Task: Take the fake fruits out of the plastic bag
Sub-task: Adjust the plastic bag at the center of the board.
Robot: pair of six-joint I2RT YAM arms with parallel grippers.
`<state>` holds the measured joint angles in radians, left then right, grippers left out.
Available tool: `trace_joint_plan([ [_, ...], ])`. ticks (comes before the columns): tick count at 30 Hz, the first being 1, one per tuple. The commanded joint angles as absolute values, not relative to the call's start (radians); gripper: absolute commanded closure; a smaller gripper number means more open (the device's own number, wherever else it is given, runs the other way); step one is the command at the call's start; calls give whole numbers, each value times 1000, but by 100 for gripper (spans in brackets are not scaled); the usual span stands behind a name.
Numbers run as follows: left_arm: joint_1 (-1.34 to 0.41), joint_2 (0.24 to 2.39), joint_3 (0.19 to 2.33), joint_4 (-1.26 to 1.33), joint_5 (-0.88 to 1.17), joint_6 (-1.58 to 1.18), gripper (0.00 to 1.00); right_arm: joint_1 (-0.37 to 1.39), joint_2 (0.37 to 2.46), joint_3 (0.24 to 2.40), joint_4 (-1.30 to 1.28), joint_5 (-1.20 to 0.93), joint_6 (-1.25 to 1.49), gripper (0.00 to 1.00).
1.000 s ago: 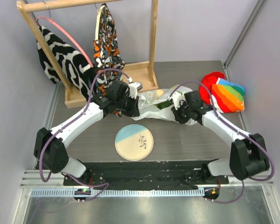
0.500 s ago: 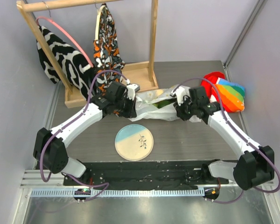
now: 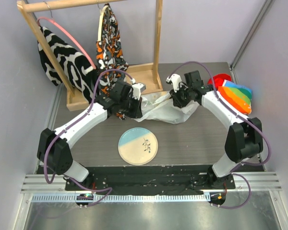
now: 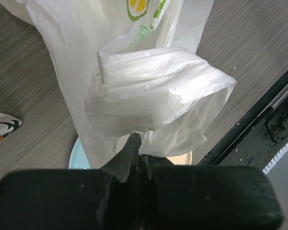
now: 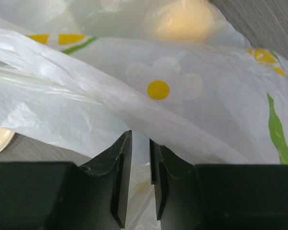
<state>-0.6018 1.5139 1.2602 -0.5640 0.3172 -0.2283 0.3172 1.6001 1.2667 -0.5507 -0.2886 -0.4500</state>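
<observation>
The white plastic bag (image 3: 164, 109) lies stretched between my two grippers at the table's middle back. My left gripper (image 3: 137, 102) is shut on a bunched fold of the bag (image 4: 149, 96), held above the table. My right gripper (image 3: 178, 97) is at the bag's right side with the jaws a little open and film (image 5: 182, 91) beyond the fingertips. A pale yellow lemon (image 5: 182, 19) shows through the film in the right wrist view. No fruit shows in the top view, and none lies outside the bag.
The blue-and-cream plate (image 3: 138, 146) sits in front of the bag, and its rim (image 4: 79, 155) shows below the left gripper. A wooden rack (image 3: 134, 76) with hanging cloths stands behind the left gripper. A red and rainbow cloth (image 3: 233, 96) lies at the right.
My right gripper has moved back and to the left. The green shape seen in the bag's mouth no longer shows. My left gripper has barely moved.
</observation>
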Motion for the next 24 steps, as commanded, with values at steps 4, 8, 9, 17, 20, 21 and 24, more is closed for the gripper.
trace_joint_plan([
  [4,-600,1482,1266,-552,324,-216,100,321,1497,1408,-683,-460,-506,62],
  [8,-600,1488,1273,-554,324,-209,100,333,1469,1365,-647,-433,-520,46],
  [9,-601,1489,1276,-552,324,-206,100,336,1479,1362,-658,-423,-528,44],
  [17,-601,1497,1282,-554,331,-203,100,348,1531,1315,-666,-339,-580,39],
  [20,-600,1494,1282,-551,328,-198,100,360,1535,1278,-601,-250,-578,38],
  [21,-601,1494,1282,-554,330,-196,100,360,1536,1275,-586,-239,-578,39],
  [24,-600,1491,1276,-557,330,-187,100,360,1531,1279,-586,-221,-589,39],
])
